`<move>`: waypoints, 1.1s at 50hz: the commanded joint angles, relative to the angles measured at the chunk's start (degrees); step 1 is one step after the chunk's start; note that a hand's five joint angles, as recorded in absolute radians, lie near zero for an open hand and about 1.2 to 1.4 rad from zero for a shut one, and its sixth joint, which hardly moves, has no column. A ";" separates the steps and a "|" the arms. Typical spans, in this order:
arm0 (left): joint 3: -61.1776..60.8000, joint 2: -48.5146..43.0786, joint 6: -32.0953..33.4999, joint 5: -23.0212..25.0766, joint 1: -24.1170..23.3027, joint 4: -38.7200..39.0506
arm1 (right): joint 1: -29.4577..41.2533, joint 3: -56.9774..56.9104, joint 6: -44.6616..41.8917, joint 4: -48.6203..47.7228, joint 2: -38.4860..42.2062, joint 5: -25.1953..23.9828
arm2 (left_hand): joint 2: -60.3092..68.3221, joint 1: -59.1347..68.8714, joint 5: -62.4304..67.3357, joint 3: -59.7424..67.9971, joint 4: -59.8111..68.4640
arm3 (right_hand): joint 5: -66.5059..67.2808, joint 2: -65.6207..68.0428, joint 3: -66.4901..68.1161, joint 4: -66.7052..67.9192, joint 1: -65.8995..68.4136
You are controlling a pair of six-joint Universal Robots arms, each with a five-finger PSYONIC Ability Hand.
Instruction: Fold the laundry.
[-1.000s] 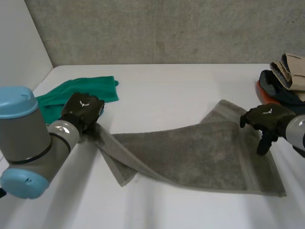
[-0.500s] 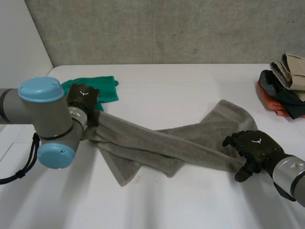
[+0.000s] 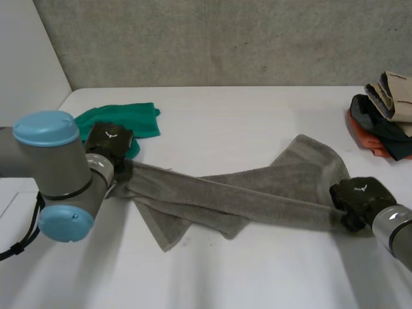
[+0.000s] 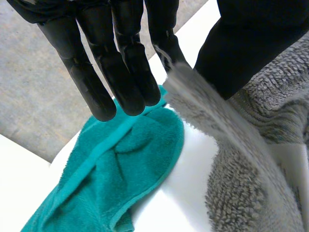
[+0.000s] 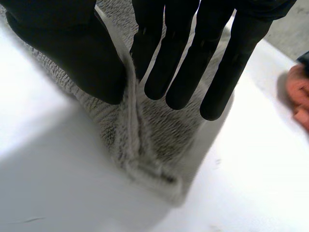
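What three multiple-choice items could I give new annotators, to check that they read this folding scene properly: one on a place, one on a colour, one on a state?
1. Where is the green towel?
A. beside the left hand
B. on the floor
C. in a basket

2. What colour is the stretched towel?
A. green
B. grey
C. orange

3. The right hand is:
A. open, off the cloth
B. pinching the stretched towel's end
C. curled on nothing

Answers: A, it lies at that hand's fingertips in the left wrist view; B, its pile is grey in every view; B, thumb and fingers clamp its edge in the right wrist view.
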 commanded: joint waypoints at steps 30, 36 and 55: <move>-7.65 18.58 6.41 3.08 -3.07 -18.96 | 0.08 -35.23 -29.07 36.23 -3.14 6.61 | 11.26 13.95 13.63 11.55 11.14 | 13.54 12.19 12.03 11.93 14.73; 3.68 7.41 6.58 2.99 -2.89 -15.00 | 2.99 -41.47 -28.37 23.85 5.92 12.06 | 11.26 13.95 13.63 11.55 11.14 | 13.54 12.19 12.03 11.93 14.73; 42.29 -0.25 6.23 1.94 -3.15 16.28 | 9.05 -58.79 -25.56 -31.00 13.66 12.42 | 11.26 13.95 13.63 11.55 11.14 | 13.54 12.19 12.03 11.93 14.73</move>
